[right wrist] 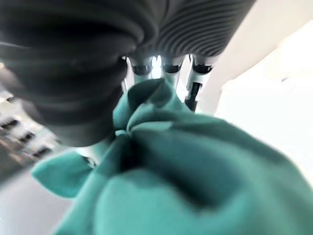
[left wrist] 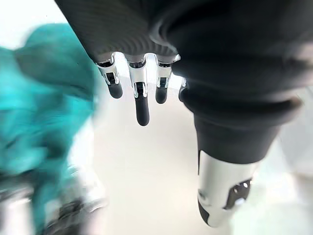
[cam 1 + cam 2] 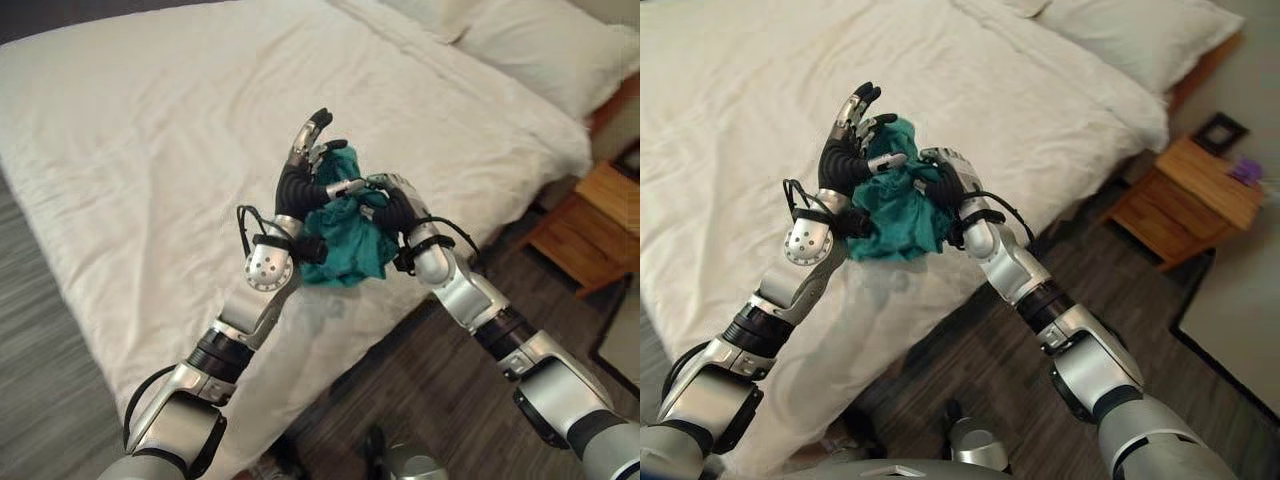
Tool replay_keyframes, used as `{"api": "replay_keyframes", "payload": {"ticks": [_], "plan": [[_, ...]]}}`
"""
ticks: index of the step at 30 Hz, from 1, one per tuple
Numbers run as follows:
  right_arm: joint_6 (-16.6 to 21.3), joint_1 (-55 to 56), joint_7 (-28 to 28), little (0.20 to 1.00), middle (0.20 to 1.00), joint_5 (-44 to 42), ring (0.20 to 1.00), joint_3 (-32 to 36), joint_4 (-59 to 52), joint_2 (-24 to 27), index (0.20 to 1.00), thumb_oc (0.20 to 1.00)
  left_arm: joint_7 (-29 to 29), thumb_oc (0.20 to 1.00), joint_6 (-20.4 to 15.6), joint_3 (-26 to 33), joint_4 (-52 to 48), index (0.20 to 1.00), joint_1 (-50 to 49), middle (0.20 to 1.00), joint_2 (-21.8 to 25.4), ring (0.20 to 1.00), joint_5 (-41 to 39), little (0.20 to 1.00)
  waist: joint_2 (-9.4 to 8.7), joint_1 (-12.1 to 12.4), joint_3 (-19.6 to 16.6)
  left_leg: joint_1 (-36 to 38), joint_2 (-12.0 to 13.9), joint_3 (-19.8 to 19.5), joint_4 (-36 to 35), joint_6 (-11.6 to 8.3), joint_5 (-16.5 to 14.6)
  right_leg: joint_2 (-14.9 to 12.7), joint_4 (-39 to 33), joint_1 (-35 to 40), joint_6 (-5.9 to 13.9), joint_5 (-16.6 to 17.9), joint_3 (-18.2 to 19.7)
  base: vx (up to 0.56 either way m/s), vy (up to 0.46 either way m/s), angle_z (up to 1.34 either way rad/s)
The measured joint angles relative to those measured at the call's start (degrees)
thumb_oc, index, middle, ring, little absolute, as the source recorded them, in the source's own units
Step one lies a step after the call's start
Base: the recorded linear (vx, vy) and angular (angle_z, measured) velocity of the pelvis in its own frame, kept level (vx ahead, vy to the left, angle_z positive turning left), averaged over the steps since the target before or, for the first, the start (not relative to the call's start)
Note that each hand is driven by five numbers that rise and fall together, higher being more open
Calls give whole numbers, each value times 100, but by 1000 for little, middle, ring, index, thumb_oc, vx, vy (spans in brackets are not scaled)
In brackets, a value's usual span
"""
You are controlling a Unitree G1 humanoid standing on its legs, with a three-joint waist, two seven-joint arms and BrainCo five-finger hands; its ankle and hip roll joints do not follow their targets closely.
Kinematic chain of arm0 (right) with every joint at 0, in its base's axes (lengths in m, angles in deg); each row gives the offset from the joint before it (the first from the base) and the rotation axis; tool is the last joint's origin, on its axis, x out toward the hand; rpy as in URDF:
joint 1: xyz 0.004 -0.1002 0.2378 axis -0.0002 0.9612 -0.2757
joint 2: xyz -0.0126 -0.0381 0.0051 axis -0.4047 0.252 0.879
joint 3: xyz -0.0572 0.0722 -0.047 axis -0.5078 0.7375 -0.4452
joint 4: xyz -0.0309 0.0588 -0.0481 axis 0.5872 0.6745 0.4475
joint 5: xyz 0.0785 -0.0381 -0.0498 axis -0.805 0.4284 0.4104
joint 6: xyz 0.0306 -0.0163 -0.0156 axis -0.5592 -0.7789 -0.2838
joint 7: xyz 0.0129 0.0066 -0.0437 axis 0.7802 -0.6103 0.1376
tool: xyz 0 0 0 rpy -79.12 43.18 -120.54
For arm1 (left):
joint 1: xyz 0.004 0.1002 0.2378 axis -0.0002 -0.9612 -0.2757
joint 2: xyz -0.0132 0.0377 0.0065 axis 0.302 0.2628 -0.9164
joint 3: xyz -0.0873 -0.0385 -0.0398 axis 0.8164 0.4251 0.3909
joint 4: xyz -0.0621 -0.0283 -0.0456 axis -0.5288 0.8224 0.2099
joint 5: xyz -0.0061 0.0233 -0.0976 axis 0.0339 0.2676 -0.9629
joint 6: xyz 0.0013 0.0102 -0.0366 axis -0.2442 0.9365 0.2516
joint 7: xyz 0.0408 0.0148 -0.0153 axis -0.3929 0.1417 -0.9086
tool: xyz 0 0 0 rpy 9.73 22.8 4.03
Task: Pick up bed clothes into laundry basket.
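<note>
A bunched teal cloth [image 3: 345, 245] hangs in the air over the near edge of the white bed [image 3: 150, 150], between my two hands. My right hand [image 3: 400, 210] is curled round its top, and the right wrist view has the teal cloth [image 1: 195, 166] bulging out of that hand just under its fingers [image 1: 168, 68]. My left hand [image 3: 298, 185] stands upright against the cloth's other side. Its fingers [image 2: 142, 105] are straight and hold nothing, with the teal cloth [image 2: 39, 98] beside them.
White pillows [image 3: 550, 45] lie at the head of the bed, far right. A wooden nightstand [image 3: 1185, 200] stands beside the bed on the right, on dark wood floor [image 3: 420, 400]. A pale wall stands at the right edge.
</note>
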Motion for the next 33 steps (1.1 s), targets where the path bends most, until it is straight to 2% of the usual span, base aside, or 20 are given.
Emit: {"api": "replay_keyframes", "payload": {"ticks": [4, 5, 6, 7, 9, 10, 11, 13, 15, 18, 19, 20, 21, 23, 26, 27, 28, 29, 31, 33], "plan": [[-16, 37, -7, 200, 200, -82, 200, 425, -265, 389, 200, 200, -5, 1000, -134, 314, -179, 1000, -69, 1000, 104, 1000, -63, 1000, 113, 112, -310, 426, 317, 817, 3, -327, -49, -686, 594, -180, -1, 7, -508, -19, -80, -131], [-62, 45, -8, 200, 200, -112, 200, 501, -351, 483, 200, 200, -40, 1000, -157, 393, -164, 1000, -76, 1000, 191, 1000, -169, 1000, 17, 44, -564, 564, 395, 1149, 66, -571, -30, -761, 609, -152, -60, 38, -577, -58, -268, -187], [-48, 39, -8, 200, 200, -218, 200, 505, -587, 523, 200, 200, -98, 1000, -243, 637, -140, 1000, -210, 1000, 412, 1000, -229, 1000, -98, 204, -889, 774, 445, 1458, 215, -747, -20, -643, 489, -133, -171, 285, -746, -45, -302, -196], [-49, 65, -1, 200, 200, -262, 200, 524, -794, 626, 200, 200, -158, 1000, -292, 798, -85, 1000, -321, 1000, 324, 1000, -270, 1000, 138, 159, -949, 900, 761, 1517, 358, -776, 14, -259, 488, -205, -321, 373, -745, -34, -395, -215], [-58, 44, 0, 200, 200, -329, 200, 528, -1185, 738, 200, 200, -185, 1000, -308, 943, 102, 1000, -430, 1000, 628, 1000, -277, 1000, 273, 382, -999, 1186, 1144, 1769, 739, -555, 196, 84, 517, -427, -884, 377, -979, 33, -248, -198], [-29, 117, 1, 200, 200, -349, 200, 741, -1501, 1102, 200, 200, -208, 1000, -268, 1000, 240, 1000, -386, 1000, 665, 1000, -294, 1000, 236, 141, -1037, 1067, 1384, 1552, 950, -936, -34, 228, 309, -329, -915, 167, -780, 42, -323, -154], [-33, 138, 12, 200, 200, -501, 200, 882, -1513, 1285, 200, 200, -131, 1000, -253, 960, 245, 1000, -375, 1000, 613, 1000, -433, 1000, 255, 68, -1029, 972, 1279, 1455, 727, -1036, 35, 273, 299, -333, -896, 111, -695, 48, -339, -65], [-34, 559, -16, 200, 200, -605, 200, 1417, -1769, 1696, 200, 200, -73, 1000, -286, 1139, -294, 1000, -759, 1000, 124, 1000, -618, 1000, 467, -24, -1030, 603, 1264, 1162, 453, -1018, 613, 462, 166, -219, -828, 63, -673, 86, -286, -29], [-36, 1152, -38, 200, 200, -677, 200, 1706, -1879, 1700, 200, 200, 165, 1000, -334, 1183, -1087, 1000, -1924, 1000, -240, 1000, -624, 1000, 519, -52, -1092, 1023, 1389, 1373, 520, -1093, 711, 773, -21, 67, -761, -8, -474, 224, -404, -88], [83, 1300, 8, 200, 200, -727, 200, 1578, -1971, 1237, 200, 200, 241, 1000, -319, 1178, -733, 1000, -2564, 1000, -329, 1000, -720, 1000, 393, 257, -1190, 1241, 1915, 1265, 1750, -1113, 746, 1045, -290, 167, -956, -8, 51, 172, -248, -153], [227, 1391, 27, 200, 200, -746, 200, 1508, -2029, 1060, 200, 200, 250, 1000, -237, 1092, -634, 1000, -2638, 1000, -373, 1000, -713, 1000, 388, 307, -1179, 1128, 2022, 739, 2328, -1131, 730, 1177, -321, 169, -1042, -34, 422, 122, -102, -107], [227, 1453, 65, 200, 200, -748, 200, 1523, -2134, 965, 200, 200, 248, 1000, -159, 1021, -766, 1000, -2776, 1000, -410, 1000, -712, 1000, 360, 347, -1172, 928, 1816, 4, 2570, -1268, 476, 1180, -323, 86, -1093, -50, 840, 190, -57, -207], [261, 1599, 74, 200, 200, -755, 200, 1503, -2202, 741, 200, 200, 265, 1000, -164, 799, -830, 1000, -2892, 1000, -444, 1000, -692, 1000, 271, 640, -1063, 876, 1014, -1002, 2476, -1183, -399, 1132, -444, 53, -1159, 35, 1559, 92, 60, -193], [263, 1672, 197, 200, 200, -748, 200, 1288, -2210, 611, 200, 200, 287, 1000, -121, 321, -805, 1000, -2768, 1000, -473, 1000, -642, 1000, 212, 750, -964, 523, 358, -1287, 1818, -1060, -784, 1124, -734, 130, -1154, 247, 2149, 109, 60, -183], [260, 1988, 237, 200, 200, -708, 200, 1295, -2223, 611, 200, 200, 330, 1000, -102, 93, -754, 1000, -2613, 1000, -528, 1000, -612, 1000, 82, 614, -805, -133, 150, -1893, 1361, -1014, -754, 1139, -819, 346, -1015, 205, 2565, 264, 68, -116], [270, 2174, 216, 200, 200, -685, 200, 1328, -2223, 550, 200, 200, 307, 1000, -152, 36, -636, 1000, -2616, 1000, -632, 1000, -610, 1000, 99, 768, -765, -462, -201, -2860, 892, -995, -734, 1105, -758, 218, -973, 177, 3062, 128, 31, -155], [265, 2221, 216, 200, 200, -675, 200, 1314, -2222, 507, 200, 200, 276, 1000, -144, 24, -547, 1000, -2602, 1000, -715, 1000, -611, 1000, 141, 906, -718, -613, -354, -3230, 621, -924, -652, 1075, -748, 144, -990, 155, 3313, 118, 45, -189], [265, 2218, 219, 200, 200, -667, 200, 1285, -2224, 504, 200, 200, 259, 1000, -131, 20, -502, 1000, -2565, 1000, -761, 1000, -611, 1000, 244, 943, -633, -816, -402, -3331, 550, -820, -577, 1043, -789, 126, -995, 140, 3337, 148, 47, -195], [259, 2261, 207, 200, 200, -660, 200, 1256, -2242, 600, 200, 200, 238, 1000, -138, -88, -297, 1000, -2361, 1000, -907, 1000, -606, 1000, 660, 1009, -402, -1192, -611, -4230, 402, -621, -472, 1051, -844, 125, -912, 188, 3581, 255, 106, -174], [230, 2437, 211, 200, 200, -643, 200, 1241, -2360, 626, 200, 200, 202, 1000, -74, -278, -194, 1000, -2264, 1000, -1028, 1000, -615, 1000, 925, 1070, -236, -1206, -618, -4190, 836, -420, -320, 1072, -523, 39, -595, -67, 3670, 322, 174, -164]]}}
